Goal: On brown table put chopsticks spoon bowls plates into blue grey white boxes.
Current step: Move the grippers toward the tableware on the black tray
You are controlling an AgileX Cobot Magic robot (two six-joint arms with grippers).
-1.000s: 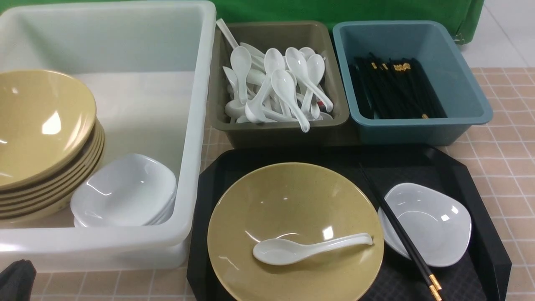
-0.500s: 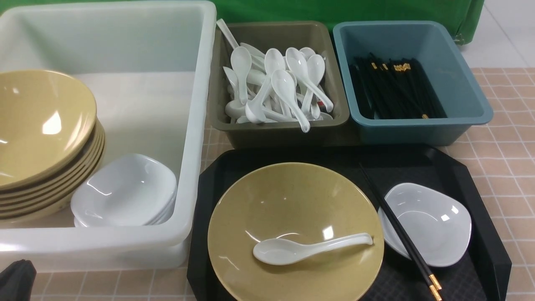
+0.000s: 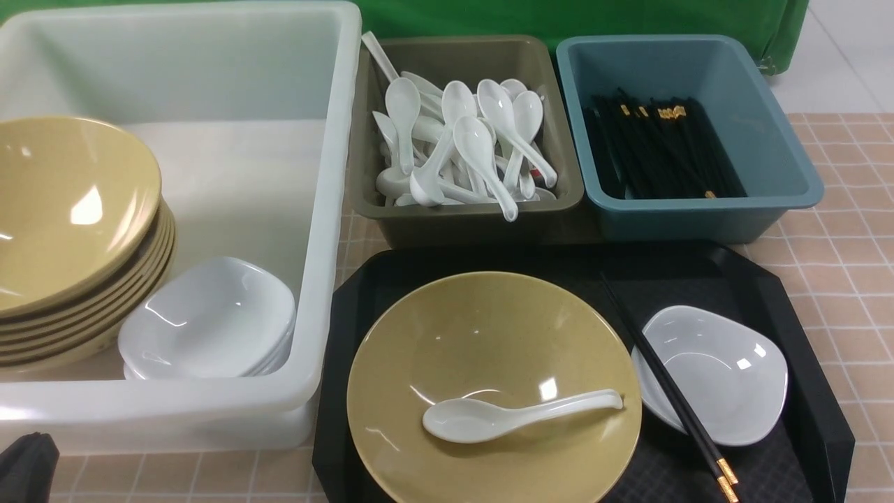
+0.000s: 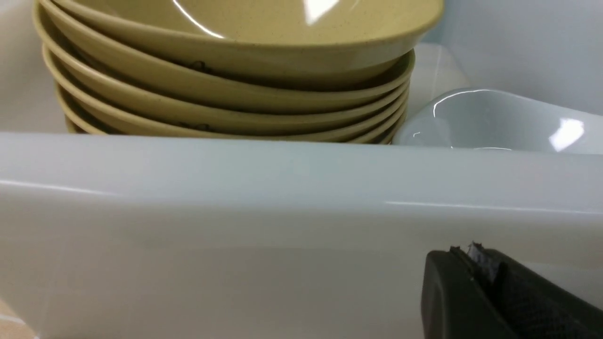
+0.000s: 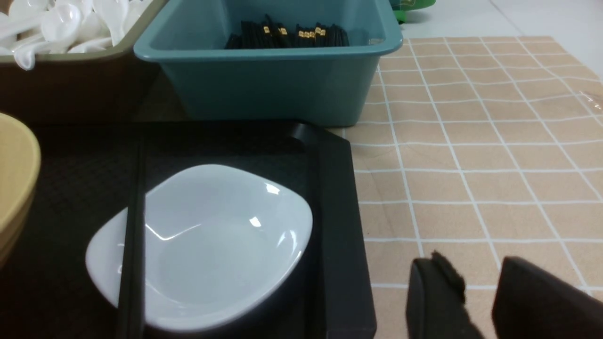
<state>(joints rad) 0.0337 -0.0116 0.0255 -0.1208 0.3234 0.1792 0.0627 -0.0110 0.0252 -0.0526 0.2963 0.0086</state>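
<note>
A: How far along?
B: Mostly sorted. The white box holds about six stacked bowls and roughly three plates.
A: What's left?
B: On the tray: one bowl, one plate, one spoon inside that bowl, two chopsticks. The left gripper is clenched and empty. The right gripper is parted, holding nothing.

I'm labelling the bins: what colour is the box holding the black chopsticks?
The chopstick box is dusty blue; the front view shows it best.
</note>
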